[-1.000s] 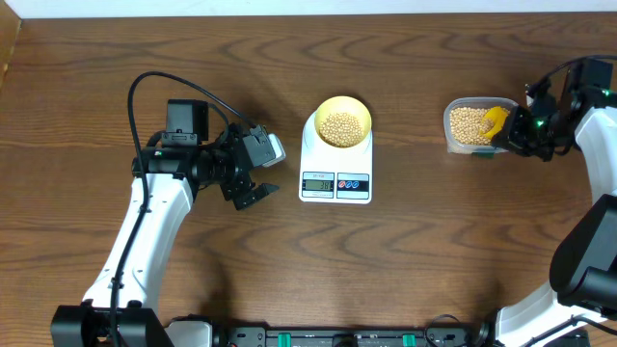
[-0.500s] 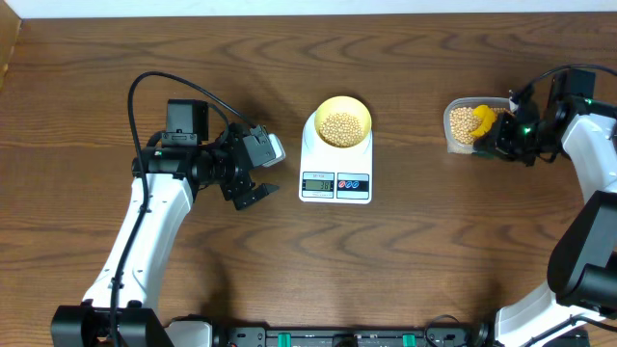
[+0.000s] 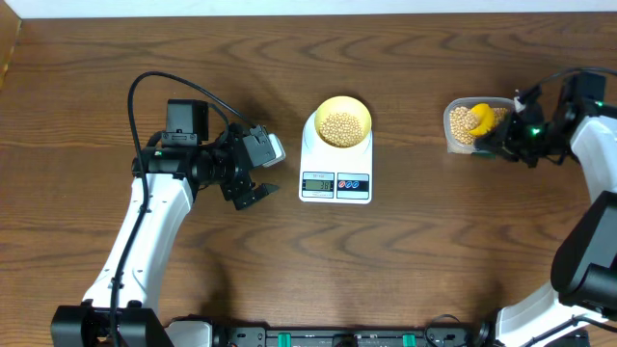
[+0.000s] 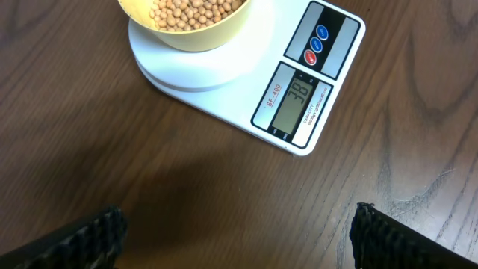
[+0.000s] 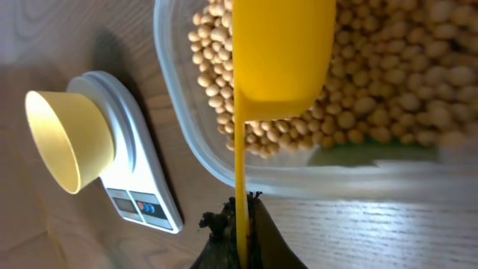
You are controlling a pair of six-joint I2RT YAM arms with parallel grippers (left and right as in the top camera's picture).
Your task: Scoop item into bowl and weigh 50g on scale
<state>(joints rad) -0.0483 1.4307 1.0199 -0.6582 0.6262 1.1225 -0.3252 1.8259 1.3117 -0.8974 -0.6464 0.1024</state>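
The scoop (image 5: 280, 56) is held by its handle in the clenched right pincer (image 5: 240, 228), head over the beans (image 5: 373, 97) in the tub (image 5: 187, 149). The bowl (image 5: 63, 138), part-filled on the scale (image 3: 335, 183), is seen well to that pincer's left; the left pincer (image 4: 237, 237), nearer it, is spread empty.

White flat digital scale (image 3: 335, 160) mid-table, display at the front edge, reading 38. Pale-yellow round bowl (image 3: 320, 112) upright on the scale's platform, part-filled with small tan beans (image 3: 342, 126). More beans heaped in clear tub (image 3: 447, 135), well to the right.
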